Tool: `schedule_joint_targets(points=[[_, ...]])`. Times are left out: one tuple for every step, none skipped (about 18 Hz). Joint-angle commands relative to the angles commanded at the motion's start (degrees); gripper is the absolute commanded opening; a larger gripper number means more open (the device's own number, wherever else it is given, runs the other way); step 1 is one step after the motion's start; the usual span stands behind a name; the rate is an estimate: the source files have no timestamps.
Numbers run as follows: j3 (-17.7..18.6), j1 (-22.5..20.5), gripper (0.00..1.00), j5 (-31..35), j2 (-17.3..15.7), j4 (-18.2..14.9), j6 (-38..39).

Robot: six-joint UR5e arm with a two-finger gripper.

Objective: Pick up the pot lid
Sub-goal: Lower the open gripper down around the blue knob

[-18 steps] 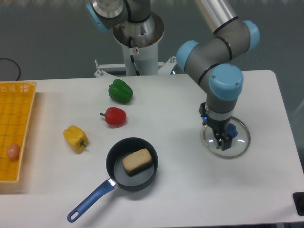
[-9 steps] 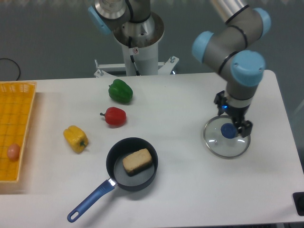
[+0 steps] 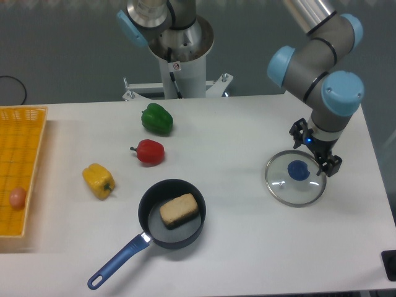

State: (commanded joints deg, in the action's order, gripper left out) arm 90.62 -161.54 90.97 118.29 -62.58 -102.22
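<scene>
Pan (image 3: 164, 234) well left of the gripper (image 3: 314, 149)

On my feed, the black pan sits left of and below the gripper, blue handle (image 3: 119, 262) pointing farther away, with a brown block (image 3: 179, 210) inside. Also left of the gripper, I see a green pepper (image 3: 157, 119), then a red pepper (image 3: 148, 152), then a yellow pepper (image 3: 98, 179), all apart on the tabletop (image 3: 241, 247). Farthest from it on that side, a yellow-orange crate (image 3: 36, 114) holds a reddish, rounded item (image 3: 18, 197).

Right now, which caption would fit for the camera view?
Open gripper near the blue knob of a clear lid, dark pan on the same table.
</scene>
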Motion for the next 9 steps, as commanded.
schedule_joint_targets(points=[[-0.2, 0.2, 1.0, 0.0, 0.6, 0.0, -0.1], [-0.2, 0.2, 1.0, 0.0, 1.0, 0.0, -0.1], [-0.2, 0.3, 1.0, 0.1, 1.1, 0.0, -0.1], [-0.2, 0.3, 1.0, 0.1, 1.1, 0.0, -0.2], [-0.1, 0.3, 1.0, 0.1, 1.1, 0.0, -0.2], [0.1, 0.3, 1.0, 0.1, 1.4, 0.0, -0.1], [0.3, 0.3, 1.0, 0.1, 1.8, 0.0, -0.1], [0.3, 0.3, 1.0, 0.1, 1.8, 0.0, 0.0], [0.4, 0.3, 1.0, 0.2, 1.8, 0.0, 0.0]])
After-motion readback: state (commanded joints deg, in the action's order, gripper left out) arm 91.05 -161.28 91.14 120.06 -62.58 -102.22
